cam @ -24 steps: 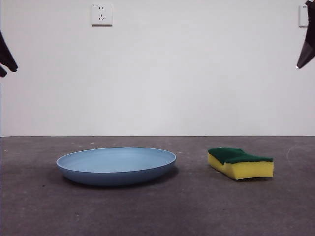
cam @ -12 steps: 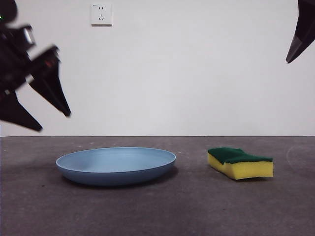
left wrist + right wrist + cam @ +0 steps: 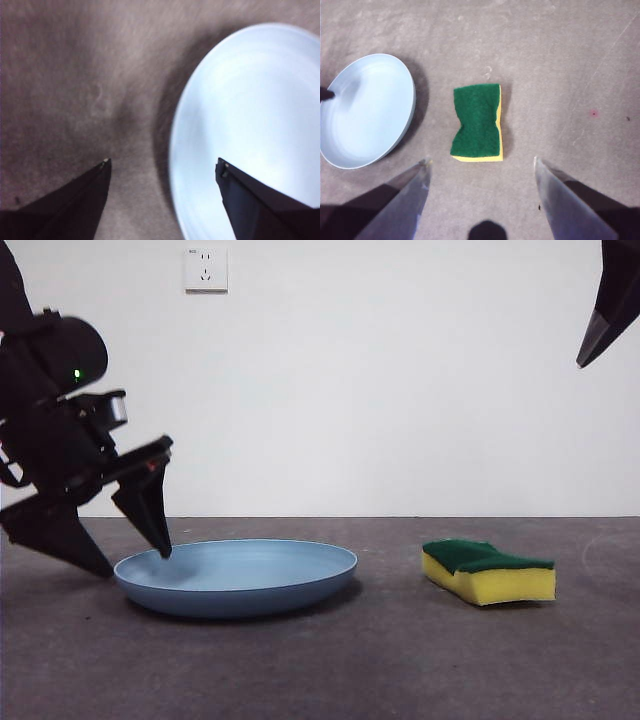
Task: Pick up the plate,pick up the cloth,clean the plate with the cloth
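Front view: matte lt-blue plate [image 3: 236, 577] w/ raised rim, left pincer [image 3: 135, 558] wide astride.

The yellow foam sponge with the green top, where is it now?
In the front view the yellow foam sponge lies flat on the grey table, right of the round light-blue plate, apart from it.

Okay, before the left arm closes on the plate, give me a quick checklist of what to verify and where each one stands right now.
1. Left gripper open: ok, fingers spread wide.
2. Fingers straddle the plate rim: ok, one finger over the inside, one outside above the table.
3. Fingers low enough to pinch the rim: cannot tell.
4. Plate flat and unobstructed: ok.
5. Sponge clear of the plate: ok, lying apart, green side up.
6. Right gripper ready: ok, open, high above the sponge.
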Tool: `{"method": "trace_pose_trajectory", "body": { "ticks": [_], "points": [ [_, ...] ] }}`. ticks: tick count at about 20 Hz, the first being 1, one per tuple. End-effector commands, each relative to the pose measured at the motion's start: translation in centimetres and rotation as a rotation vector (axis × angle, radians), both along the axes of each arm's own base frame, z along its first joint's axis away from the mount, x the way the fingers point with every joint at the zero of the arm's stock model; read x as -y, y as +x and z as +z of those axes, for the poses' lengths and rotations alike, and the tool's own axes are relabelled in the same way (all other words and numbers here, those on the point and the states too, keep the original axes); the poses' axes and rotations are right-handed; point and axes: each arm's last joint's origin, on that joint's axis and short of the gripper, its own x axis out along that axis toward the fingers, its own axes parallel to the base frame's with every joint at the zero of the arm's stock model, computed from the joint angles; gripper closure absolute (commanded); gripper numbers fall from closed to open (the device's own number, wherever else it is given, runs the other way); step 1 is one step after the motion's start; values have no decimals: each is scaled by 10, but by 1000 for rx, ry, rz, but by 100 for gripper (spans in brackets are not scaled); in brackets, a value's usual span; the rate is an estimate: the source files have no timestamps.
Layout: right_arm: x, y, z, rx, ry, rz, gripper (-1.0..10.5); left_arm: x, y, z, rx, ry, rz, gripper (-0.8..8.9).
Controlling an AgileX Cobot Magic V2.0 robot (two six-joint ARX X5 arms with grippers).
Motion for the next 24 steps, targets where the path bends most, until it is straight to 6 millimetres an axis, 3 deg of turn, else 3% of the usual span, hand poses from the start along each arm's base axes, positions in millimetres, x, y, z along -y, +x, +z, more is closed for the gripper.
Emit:
{"method": "trace_pose_trajectory", "body": {
  "ticks": [1,2,3,4,9,12,17,21,24],
  "points": [
    [-1,1,1,4,6,-1,600,5,1,-8,-19,8,-14,478],
    [-1,1,1,4,6,-1,600,7,0,-9,-15,20,-19,563],
    [-1,1,1,5,6,0,600,11,0,-8,-2,28,-50,740],
    [-1,1,1,5,6,2,600,14,-1,-8,8,37,-76,836],
    [-10,0,2,22,8,46,601,22,-3,-8,26,77,-106,821],
    [-20,6,1,42,10,85,602,22,-3,2,35,96,-109,821],
    [-44,37,-11,-50,-25,158,604,21,-6,57,123,101,-142,821],
    [-66,73,-30,-112,-161,184,604,15,-20,106,203,147,-134,821],
    [-81,96,-48,-156,-245,197,604,12,-32,130,270,134,-127,821]
  ]
}}
